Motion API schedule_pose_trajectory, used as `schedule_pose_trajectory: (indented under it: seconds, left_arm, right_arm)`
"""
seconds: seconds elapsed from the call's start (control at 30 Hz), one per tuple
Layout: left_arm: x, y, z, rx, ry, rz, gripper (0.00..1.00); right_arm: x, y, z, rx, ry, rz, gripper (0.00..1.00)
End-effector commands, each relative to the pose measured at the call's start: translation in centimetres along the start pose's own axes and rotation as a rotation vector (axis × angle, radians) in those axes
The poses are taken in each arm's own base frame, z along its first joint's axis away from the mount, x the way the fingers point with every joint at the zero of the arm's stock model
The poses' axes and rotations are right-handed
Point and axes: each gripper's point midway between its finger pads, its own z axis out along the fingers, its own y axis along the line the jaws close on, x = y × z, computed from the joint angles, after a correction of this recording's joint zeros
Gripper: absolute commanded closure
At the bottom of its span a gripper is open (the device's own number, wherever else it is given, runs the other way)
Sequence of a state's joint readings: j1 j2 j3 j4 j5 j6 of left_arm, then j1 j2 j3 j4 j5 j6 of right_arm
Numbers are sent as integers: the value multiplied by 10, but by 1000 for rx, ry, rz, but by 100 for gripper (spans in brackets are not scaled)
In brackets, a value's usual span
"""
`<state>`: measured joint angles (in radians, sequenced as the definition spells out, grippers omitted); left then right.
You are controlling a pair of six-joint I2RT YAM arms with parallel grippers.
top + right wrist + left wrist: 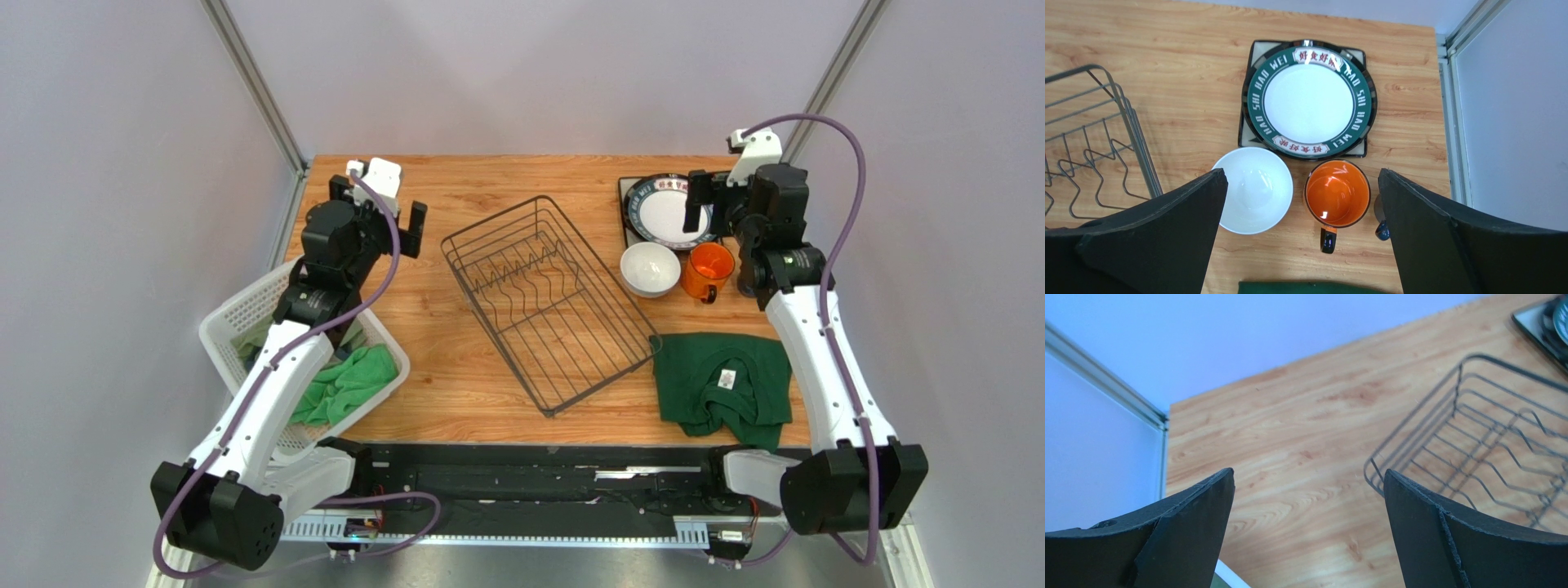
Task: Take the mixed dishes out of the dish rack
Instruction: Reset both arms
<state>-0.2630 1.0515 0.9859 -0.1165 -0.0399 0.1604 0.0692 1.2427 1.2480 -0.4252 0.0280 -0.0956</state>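
Observation:
The black wire dish rack [546,300] lies empty at the table's middle; it also shows in the left wrist view [1475,441] and the right wrist view [1094,141]. At the back right, the green-lettered round plate [1309,98] rests on a square plate [1355,55]. In front of them stand the white bowl [1254,190] and the orange mug [1338,193]. A bit of the dark blue mug [1381,226] peeks out by my right finger. My right gripper [1301,171] is open and empty above these dishes. My left gripper [1309,473] is open and empty over bare wood left of the rack.
A white slotted basket [245,325] holding a green cloth [350,380] sits at the left edge under my left arm. Another green cloth [724,386] lies at the front right. Metal frame posts stand at both back corners.

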Motion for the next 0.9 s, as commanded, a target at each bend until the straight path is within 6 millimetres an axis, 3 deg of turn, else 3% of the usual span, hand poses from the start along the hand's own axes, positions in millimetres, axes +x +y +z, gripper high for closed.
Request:
schedule_pose_trajectory:
  seconds: [0.0, 0.23, 0.37, 0.6, 0.87]
  left_arm:
    - [-59, 29, 1, -110, -190, -53, 1]
    - [-67, 29, -2, -103, -221, -43, 1]
    - [-64, 26, -5, -92, -225, -58, 1]
    - [-61, 27, -10, -104, -232, -64, 1]
    - [-51, 24, -2, -95, -205, -67, 1]
  right_arm:
    - [-52, -12, -32, 83, -249, 67, 0]
    - [-57, -14, -58, 99, -350, 90, 0]
    - [-57, -18, -63, 125, -362, 78, 0]
    - [-53, -11, -64, 119, -373, 39, 1]
    - [-44, -11, -54, 142, -340, 23, 1]
